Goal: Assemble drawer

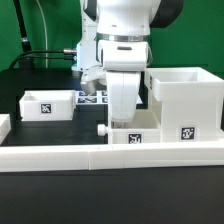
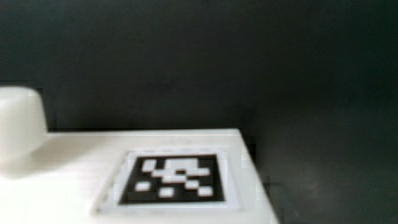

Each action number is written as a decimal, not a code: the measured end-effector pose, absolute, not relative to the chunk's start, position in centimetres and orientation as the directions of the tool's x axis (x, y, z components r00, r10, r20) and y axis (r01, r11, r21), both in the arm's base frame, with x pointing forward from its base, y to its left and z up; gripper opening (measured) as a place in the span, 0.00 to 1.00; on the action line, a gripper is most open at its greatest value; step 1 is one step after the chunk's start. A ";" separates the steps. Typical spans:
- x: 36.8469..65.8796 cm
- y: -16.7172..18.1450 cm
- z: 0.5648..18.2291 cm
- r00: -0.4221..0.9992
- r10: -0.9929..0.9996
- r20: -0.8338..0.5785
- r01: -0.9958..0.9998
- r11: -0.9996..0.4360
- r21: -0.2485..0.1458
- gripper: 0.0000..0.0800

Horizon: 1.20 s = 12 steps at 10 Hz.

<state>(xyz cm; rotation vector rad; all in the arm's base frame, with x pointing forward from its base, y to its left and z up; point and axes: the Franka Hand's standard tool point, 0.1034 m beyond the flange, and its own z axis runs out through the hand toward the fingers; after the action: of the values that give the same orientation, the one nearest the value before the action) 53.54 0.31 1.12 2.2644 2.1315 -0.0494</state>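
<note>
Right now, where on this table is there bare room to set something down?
Bare table lies between the tray on the exterior view's left and the knobbed tray, and in front of the border wall. It is crowded where the gripper hangs beside the housing.

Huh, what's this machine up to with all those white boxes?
A robot arm is putting a white plastic drawer unit together. Its fingers reach down to a small knobbed tray at the front, beside the big open housing. A second tray sits apart on the exterior view's left. The fingers grip the knobbed tray. Neither tray is in the housing yet.
</note>
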 end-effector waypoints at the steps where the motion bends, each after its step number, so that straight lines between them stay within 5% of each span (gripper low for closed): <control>1: 53.5 0.3 1.1 0.064 0.997 -0.044 0.998 -0.064 0.005 0.05; 11: 54.1 1.0 1.4 -0.016 0.997 -0.078 1.000 0.015 -0.013 0.08; 12: 54.2 1.0 1.5 -0.013 0.997 -0.078 1.000 0.012 -0.010 0.31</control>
<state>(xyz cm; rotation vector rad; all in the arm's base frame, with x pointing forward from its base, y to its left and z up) 54.24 1.04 1.53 2.1727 2.2000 -0.0963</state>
